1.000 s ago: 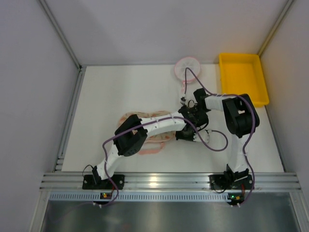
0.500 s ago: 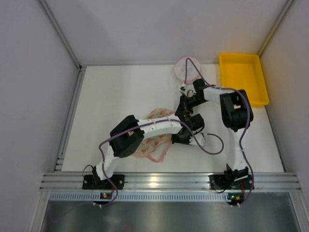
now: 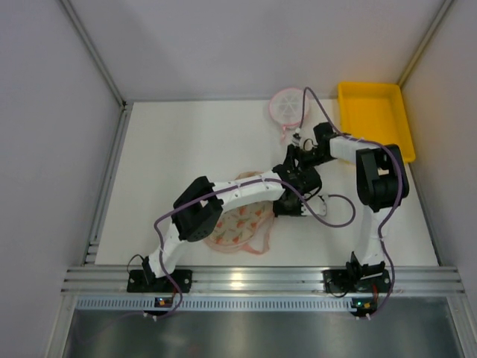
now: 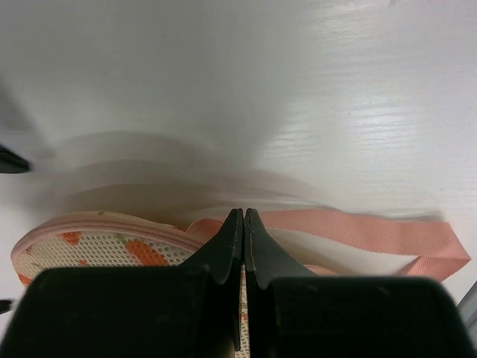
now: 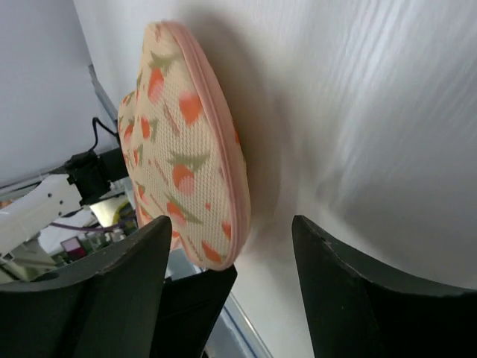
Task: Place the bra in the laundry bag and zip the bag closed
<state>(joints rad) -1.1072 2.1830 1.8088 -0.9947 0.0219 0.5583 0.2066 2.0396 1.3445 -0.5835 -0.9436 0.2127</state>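
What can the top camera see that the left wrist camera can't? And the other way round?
Only the top camera shows the yellow tray, the little round mesh disc, and the whole left arm and right arm. Only the left wrist camera shows, close up, the left gripper pinched shut right at the bag's pink edge, with a flat pink strap beside it. Both show the laundry bag and the white table. The bra shows in neither.
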